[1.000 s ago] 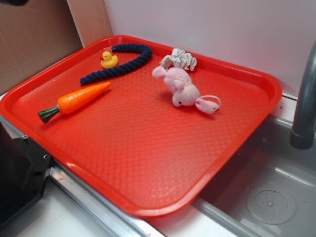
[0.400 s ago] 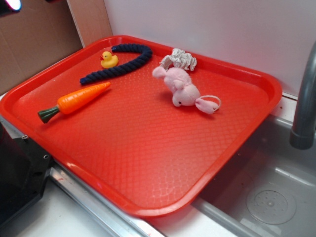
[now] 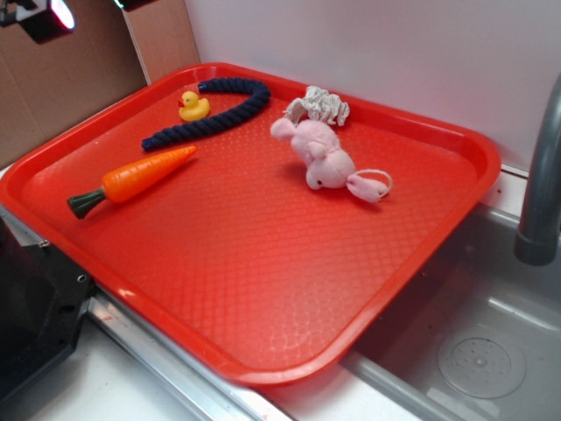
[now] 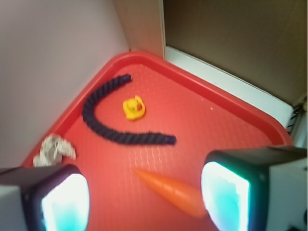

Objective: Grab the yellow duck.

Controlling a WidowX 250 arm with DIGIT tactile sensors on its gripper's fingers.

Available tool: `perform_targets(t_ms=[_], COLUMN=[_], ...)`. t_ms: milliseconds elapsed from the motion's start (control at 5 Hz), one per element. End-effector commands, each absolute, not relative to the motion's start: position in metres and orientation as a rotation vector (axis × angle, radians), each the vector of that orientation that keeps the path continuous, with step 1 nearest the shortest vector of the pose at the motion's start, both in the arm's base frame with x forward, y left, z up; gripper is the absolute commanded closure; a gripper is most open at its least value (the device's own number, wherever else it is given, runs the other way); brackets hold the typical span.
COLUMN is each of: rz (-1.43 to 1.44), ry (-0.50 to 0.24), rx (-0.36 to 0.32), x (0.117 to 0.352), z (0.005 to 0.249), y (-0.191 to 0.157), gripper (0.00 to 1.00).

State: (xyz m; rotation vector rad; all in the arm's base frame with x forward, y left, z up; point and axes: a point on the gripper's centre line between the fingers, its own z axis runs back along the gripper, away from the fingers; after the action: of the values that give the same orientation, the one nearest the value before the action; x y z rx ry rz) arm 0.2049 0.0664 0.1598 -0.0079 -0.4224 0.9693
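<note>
Red plastic, diamond-textured, makes up the tray (image 3: 263,263) that carries everything here, and it serves as the landmark. Along the tray's left side lies the carrot (image 3: 136,177), green stem toward the near-left rim, tip pointing inward. Next, close to the tray's far-left corner, sits the yellow duck (image 3: 194,106), tucked inside the curve of the dark blue rope (image 3: 210,112), just beside it and possibly touching; the rope hooks around the duck's far side, so the open approach is from above and from the tray's left rim. Further right, near the tray's far rim, a pale scrunchie (image 3: 317,104) lies against a pink plush toy (image 3: 320,153). Beyond the tray's right edge stands a grey faucet (image 3: 542,175).

The gripper (image 4: 144,197) hangs high above the tray's left half, its two fingers (image 4: 231,192) spread wide with nothing between them. In the wrist view the duck lies ahead of the gap, well apart from it, which suggests the arm is lining up before descending.

Compared with a second ago, the objects on the tray have not shifted; only the gripper's lit underside has come further into the exterior view's top-left corner.
</note>
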Motion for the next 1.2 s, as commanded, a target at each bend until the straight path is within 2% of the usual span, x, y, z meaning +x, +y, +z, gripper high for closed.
perform_targets(t_ms=[0, 200, 400, 800, 1000], rz=[1.109, 1.125, 1.128, 1.128, 1.105], ry=[-0.453, -0.452, -0.456, -0.428, -0.399], rx=[0.095, 0.108, 0.129, 0.184, 0.193], x=[0.232, 0.251, 0.281, 0.302, 0.300], z=[0.121, 0.101, 0.074, 0.044, 0.034], y=[0.102, 0.109, 0.122, 0.130, 0.126], gripper=[0.00, 0.00, 0.00, 0.00, 1.00])
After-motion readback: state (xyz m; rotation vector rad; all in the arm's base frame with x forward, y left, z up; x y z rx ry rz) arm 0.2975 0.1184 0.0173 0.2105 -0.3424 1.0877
